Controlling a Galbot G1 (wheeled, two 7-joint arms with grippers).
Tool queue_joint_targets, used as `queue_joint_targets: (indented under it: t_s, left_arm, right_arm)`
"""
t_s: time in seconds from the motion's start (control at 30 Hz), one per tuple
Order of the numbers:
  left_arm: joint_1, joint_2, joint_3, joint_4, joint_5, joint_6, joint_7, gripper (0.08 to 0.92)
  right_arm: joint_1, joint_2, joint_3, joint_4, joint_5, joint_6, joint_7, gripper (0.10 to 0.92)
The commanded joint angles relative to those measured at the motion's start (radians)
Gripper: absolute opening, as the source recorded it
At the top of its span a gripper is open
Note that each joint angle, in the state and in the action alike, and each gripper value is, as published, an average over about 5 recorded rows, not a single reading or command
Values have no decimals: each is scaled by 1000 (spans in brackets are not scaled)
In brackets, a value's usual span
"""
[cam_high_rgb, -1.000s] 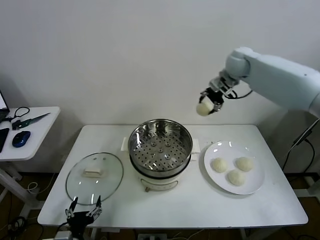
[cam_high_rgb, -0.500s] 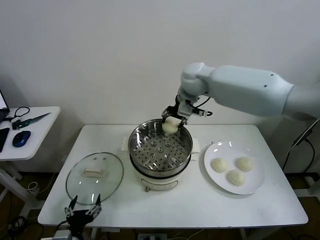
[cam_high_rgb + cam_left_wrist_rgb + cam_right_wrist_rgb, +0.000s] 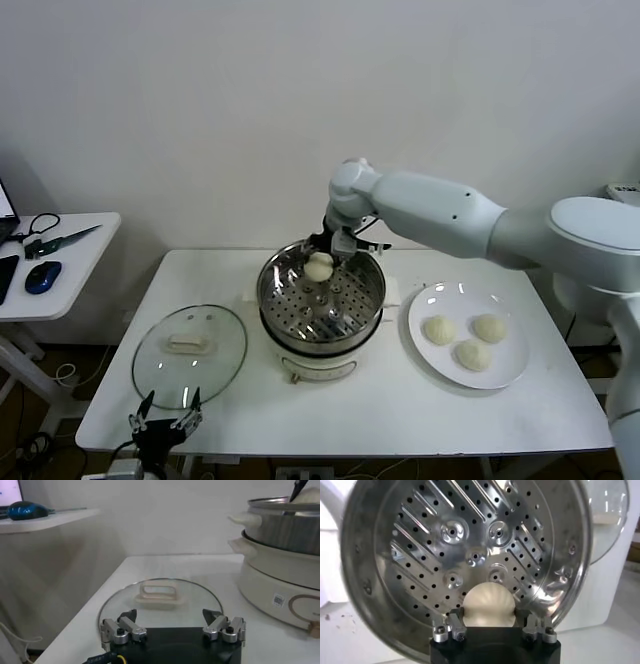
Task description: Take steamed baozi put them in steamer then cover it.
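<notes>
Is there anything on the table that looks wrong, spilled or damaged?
Nothing stands out. The right gripper holds a baozi over the steamer; three baozi sit on the plate; the cover lies flat.

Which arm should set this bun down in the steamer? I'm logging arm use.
Right. The right gripper already holds a bun over the steamer; the left gripper waits open near the cover.
</notes>
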Motion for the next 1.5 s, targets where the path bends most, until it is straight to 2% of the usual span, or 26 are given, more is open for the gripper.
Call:
queue_joint_targets:
  t_s: [0.03, 0.27, 0.4, 0.53, 0.67, 0.73, 0.83, 0.93, 1.1, 1.23, 1.37, 1.5]
  left_arm:
    - [0, 0, 0, 2, -1, -1, 0, 823]
    - [-3, -3, 2, 6, -1, -2, 0, 823]
    - [-5, -2, 1, 8, -1, -4, -1, 823]
    - [-4, -3, 1, 8, 0, -4, -2, 823]
    - [-5, -5, 3, 5, 1, -1, -2, 823]
    - [-6, -5, 4, 4, 2, 1, -2, 823]
    - [-8, -7, 5, 5, 3, 2, -2, 823]
    - [-11, -7, 6, 7, 4, 1, -2, 823]
    - [-21, -4, 7, 13, 3, -1, -2, 823]
    - [-26, 0, 6, 12, 2, -1, -1, 823]
    - [-29, 2, 4, 8, 2, 0, 0, 823]
    - [-34, 3, 4, 11, 4, 0, 0, 823]
  right_arm:
    - [-54, 44, 36, -94, -71, 42, 11, 682]
    - [-61, 49, 24, -106, -49, 54, 9, 690]
    - [-55, 53, 19, -107, -41, 63, 26, 766]
    - [20, 31, -36, -56, 74, 57, -7, 818]
    - [188, -34, -139, 55, 327, 9, -88, 822]
    - [297, -90, -224, 131, 560, -58, -142, 823]
    - [444, -193, -373, 235, 919, -223, -197, 823]
    - [551, -328, -492, 306, 1086, -401, -218, 823]
    - [580, -534, -604, 355, 1069, -582, -178, 823]
    - [528, -707, -640, 459, 1029, -757, -120, 823]
    - [416, -789, -603, 524, 1024, -871, -64, 823]
    - [267, -814, -500, 497, 1008, -911, -38, 823]
